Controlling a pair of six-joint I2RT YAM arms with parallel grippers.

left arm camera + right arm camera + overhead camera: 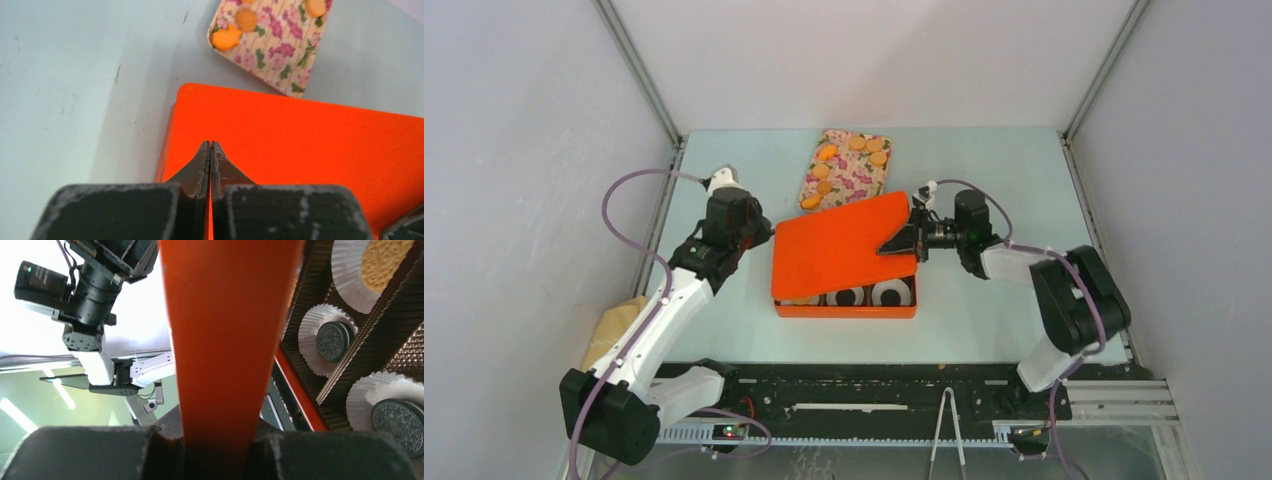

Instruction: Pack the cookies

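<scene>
The orange box [844, 311] sits mid-tabletop [994, 300]. Its white paper cups [307, 325] hold black cookies [332, 341] and tan cookies [385, 260]. The orange lid [839, 245] lies askew over most of the box, its right edge pinched in the right tool [217, 447]. The left tool [210, 150], fingers pressed together and empty, is over the lid's left edge. Behind the box, a floral tray [280, 55] carries more orange cookies [246, 19].

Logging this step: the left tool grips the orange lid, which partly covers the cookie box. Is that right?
Not quite: the right tool grips the orange lid, as the right wrist view shows. The lid does partly cover the cookie box.
</scene>
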